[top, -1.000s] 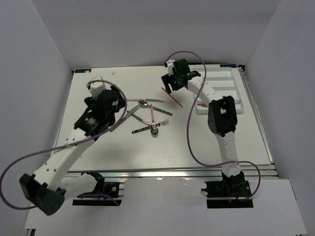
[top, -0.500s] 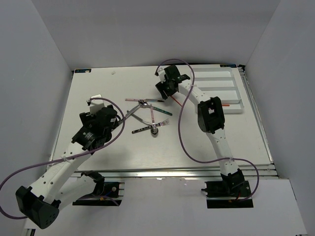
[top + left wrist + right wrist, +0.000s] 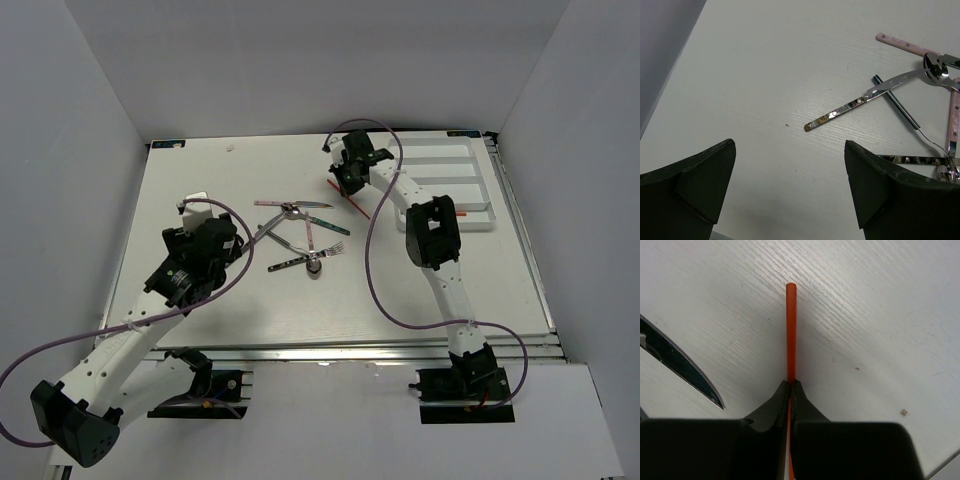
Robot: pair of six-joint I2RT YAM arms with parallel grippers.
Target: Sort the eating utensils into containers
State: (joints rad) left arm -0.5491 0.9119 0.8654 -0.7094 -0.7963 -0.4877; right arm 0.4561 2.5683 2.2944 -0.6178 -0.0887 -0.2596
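Note:
The right wrist view shows my right gripper shut on a thin orange stick, which runs out past the fingertips close over the table. From above, that gripper is at the back centre and the orange stick slants toward the near right. Several silver utensils lie crossed mid-table, one a knife over a dark green stick. To their left my left gripper is open; in its wrist view the gripper has bare table between the fingers. The white tray is at the back right.
A serrated knife tip lies just left of the right gripper. A pink-handled utensil is at the far side of the pile. White walls enclose the table on three sides. Purple cables loop off both arms.
The right gripper went from open to shut on the orange stick after moving down. The left arm drew back toward the near left early on, then held still.

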